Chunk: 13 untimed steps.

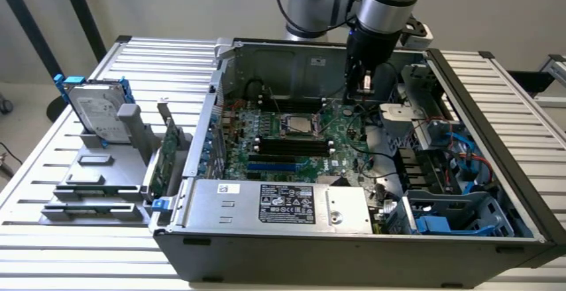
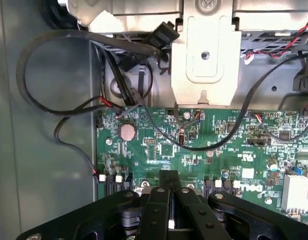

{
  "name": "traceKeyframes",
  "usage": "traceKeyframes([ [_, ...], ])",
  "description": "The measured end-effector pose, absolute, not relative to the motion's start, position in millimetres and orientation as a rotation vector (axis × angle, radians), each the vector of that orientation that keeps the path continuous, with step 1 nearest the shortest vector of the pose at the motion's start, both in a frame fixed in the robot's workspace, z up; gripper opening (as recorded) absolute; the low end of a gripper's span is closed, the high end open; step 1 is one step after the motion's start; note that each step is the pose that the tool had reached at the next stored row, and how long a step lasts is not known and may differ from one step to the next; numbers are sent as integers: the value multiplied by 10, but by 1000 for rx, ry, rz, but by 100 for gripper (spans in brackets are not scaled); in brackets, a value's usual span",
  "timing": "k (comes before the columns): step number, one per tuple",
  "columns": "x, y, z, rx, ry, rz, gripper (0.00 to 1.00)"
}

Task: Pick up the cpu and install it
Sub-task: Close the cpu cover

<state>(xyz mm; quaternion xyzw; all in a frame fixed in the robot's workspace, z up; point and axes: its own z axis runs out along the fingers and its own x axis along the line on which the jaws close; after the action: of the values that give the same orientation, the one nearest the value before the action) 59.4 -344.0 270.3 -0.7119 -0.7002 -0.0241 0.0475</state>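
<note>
Now | one cpu [image 1: 299, 124] seated on motherboard [image 2: 218, 147] | one pincer [image 2: 169, 176] fully closed | one hard drive [image 1: 95, 114]

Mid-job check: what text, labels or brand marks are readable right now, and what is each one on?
"DELL": white print on the green motherboard, wrist view.
Black label on the power supply: lines too small to read.
White sticker beside it: unreadable.
Other motherboard markings: too small to read.

Case [image 1: 354, 254] matt grey metal; motherboard [image 2: 218, 135] green, faintly glossy; fingers [image 2: 158, 206] matt black.
</note>
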Motion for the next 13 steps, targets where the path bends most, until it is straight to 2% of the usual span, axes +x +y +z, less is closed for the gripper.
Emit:
traceKeyframes([
  [13,609,-3440,2508,-2166,-2130,-66,11],
])
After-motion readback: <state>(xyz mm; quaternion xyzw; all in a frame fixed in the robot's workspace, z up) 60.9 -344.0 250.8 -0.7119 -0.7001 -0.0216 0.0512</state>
